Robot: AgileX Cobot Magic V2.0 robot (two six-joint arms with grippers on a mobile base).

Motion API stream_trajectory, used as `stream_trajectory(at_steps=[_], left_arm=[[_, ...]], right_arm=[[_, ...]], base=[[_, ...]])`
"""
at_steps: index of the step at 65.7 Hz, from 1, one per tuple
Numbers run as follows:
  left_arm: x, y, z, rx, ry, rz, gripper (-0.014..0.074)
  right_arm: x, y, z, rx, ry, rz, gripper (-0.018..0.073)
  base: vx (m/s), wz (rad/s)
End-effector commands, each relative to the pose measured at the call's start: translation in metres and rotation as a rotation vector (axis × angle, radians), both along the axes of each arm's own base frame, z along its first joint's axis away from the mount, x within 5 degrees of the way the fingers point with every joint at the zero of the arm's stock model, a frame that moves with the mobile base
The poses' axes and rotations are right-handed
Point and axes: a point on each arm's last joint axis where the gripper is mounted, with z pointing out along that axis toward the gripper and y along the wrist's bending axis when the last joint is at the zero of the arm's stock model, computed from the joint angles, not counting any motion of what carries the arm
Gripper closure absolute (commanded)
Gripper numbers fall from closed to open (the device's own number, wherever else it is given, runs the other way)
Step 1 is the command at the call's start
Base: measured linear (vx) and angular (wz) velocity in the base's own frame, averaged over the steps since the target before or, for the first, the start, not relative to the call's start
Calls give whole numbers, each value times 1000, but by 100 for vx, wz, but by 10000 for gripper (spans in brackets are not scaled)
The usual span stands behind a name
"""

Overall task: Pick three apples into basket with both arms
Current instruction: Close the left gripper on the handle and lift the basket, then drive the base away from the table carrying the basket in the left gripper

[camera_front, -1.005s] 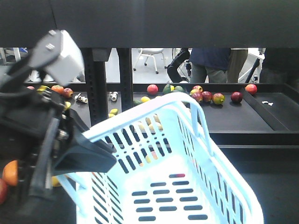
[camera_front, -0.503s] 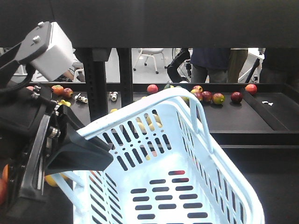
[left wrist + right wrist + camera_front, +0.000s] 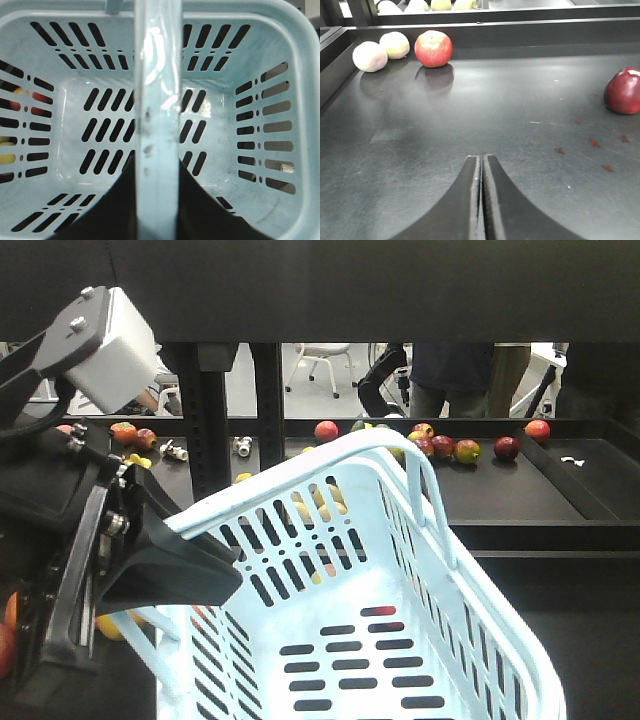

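The pale blue basket [image 3: 400,640] hangs tilted in the front view, and my left gripper [image 3: 200,560] is shut on its hoop handle [image 3: 159,75]. Seen from the left wrist, the basket [image 3: 225,10] holds nothing, and the black fingers [image 3: 125,200] press both sides of the handle. My right gripper [image 3: 481,159] is shut and empty, low over a black tray [image 3: 445,125]. A red-yellow apple [image 3: 433,48] lies far left of it and a dark red apple [image 3: 623,91] at the right edge. More apples [image 3: 326,431] [image 3: 507,448] lie on the back shelf.
Two pale fruits [image 3: 370,56] sit in the tray's back left corner, against the raised rim [image 3: 520,30]. Black shelf posts [image 3: 215,430] stand behind the basket. A person [image 3: 450,380] and a white chair [image 3: 325,360] are beyond the shelf. Orange fruit [image 3: 15,610] shows at the far left.
Two seconds ago the left arm and basket sat lower; they rose a little and tilted. Over the last half second nothing has moved.
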Motion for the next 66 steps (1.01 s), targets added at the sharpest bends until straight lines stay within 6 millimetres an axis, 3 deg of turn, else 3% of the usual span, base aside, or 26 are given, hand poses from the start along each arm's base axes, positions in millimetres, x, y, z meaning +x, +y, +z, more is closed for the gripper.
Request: stream_trajectory(at_steps=[1, 38, 66], left_arm=[[-12, 2, 22, -115, -67, 5, 604], [-12, 2, 22, -114, -66, 5, 604], [-11, 2, 22, -113, -64, 5, 604]], right_arm=[[1, -1, 8, -12, -82, -8, 564], [1, -1, 8, -12, -83, -8, 564], [1, -1, 8, -12, -83, -8, 564]], base=[[0, 0], [-1, 3], [-12, 44]])
